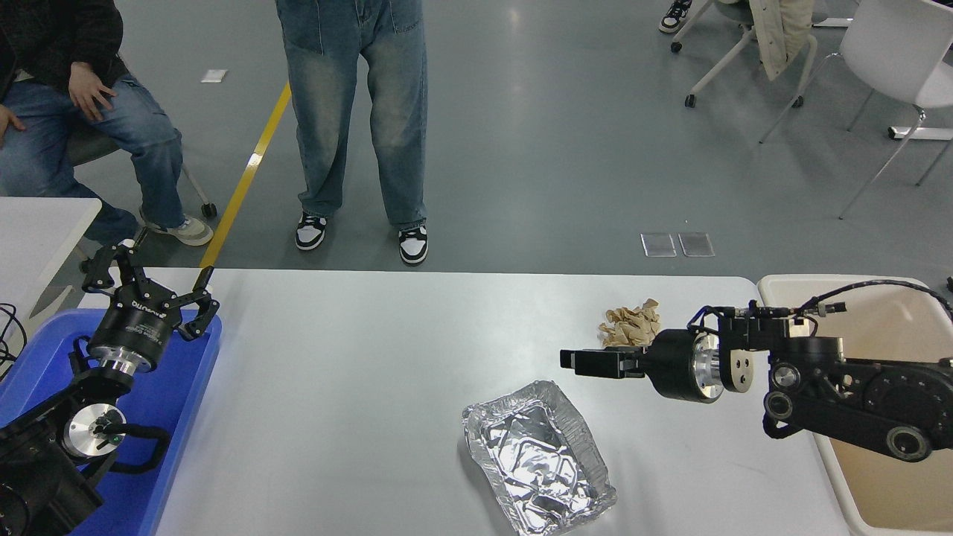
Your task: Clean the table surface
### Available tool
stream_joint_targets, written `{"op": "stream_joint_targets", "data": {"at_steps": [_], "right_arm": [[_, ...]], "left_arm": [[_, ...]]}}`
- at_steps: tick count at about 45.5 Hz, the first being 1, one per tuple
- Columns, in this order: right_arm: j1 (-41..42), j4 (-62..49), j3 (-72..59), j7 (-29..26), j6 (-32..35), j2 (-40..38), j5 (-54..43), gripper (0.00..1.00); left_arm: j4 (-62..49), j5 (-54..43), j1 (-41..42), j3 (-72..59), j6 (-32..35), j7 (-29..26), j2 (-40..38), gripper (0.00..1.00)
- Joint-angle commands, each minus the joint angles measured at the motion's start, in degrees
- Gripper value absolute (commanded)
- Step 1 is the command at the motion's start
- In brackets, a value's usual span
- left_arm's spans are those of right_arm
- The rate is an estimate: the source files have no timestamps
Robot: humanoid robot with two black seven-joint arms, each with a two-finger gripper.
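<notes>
The table surface is a wide light grey-white top. A crumpled brown paper wad lies on it at the far right. A crinkled foil tray lies near the front middle. My right gripper points left, well above the table, just in front of and left of the paper wad and behind the foil tray; it holds nothing that I can see. It is seen edge-on. My left gripper is open and empty, parked over the blue tray at the lower left.
A beige bin stands off the table's right end, under my right arm. A smaller white table corner is at the far left. One person stands and another sits beyond the far edge. Chairs stand at the top right.
</notes>
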Motion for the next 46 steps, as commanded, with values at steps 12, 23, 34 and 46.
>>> {"op": "stream_joint_targets", "data": {"at_steps": [12, 23, 34, 46], "right_arm": [[-0.28, -0.79, -6.98, -0.44, 0.35, 2.87, -7.42, 1.00], [-3.36, -7.29, -6.11, -0.70, 0.18, 8.23, -3.20, 1.00], [-8.80, -7.73, -4.18, -1.05, -1.93, 8.85, -3.02, 1.00], [-11.53, -10.28, -1.71, -1.06, -3.95, 9.02, -3.11, 1.00]], "left_arm": [[-0.01, 0.00, 0.00, 0.00, -0.08, 0.00, -0.01, 1.00], [-0.01, 0.00, 0.00, 0.00, 0.00, 0.00, -0.01, 1.00], [-0.01, 0.00, 0.00, 0.00, 0.00, 0.00, -0.01, 1.00], [-0.01, 0.00, 0.00, 0.00, 0.00, 0.00, -0.01, 1.00]]}}
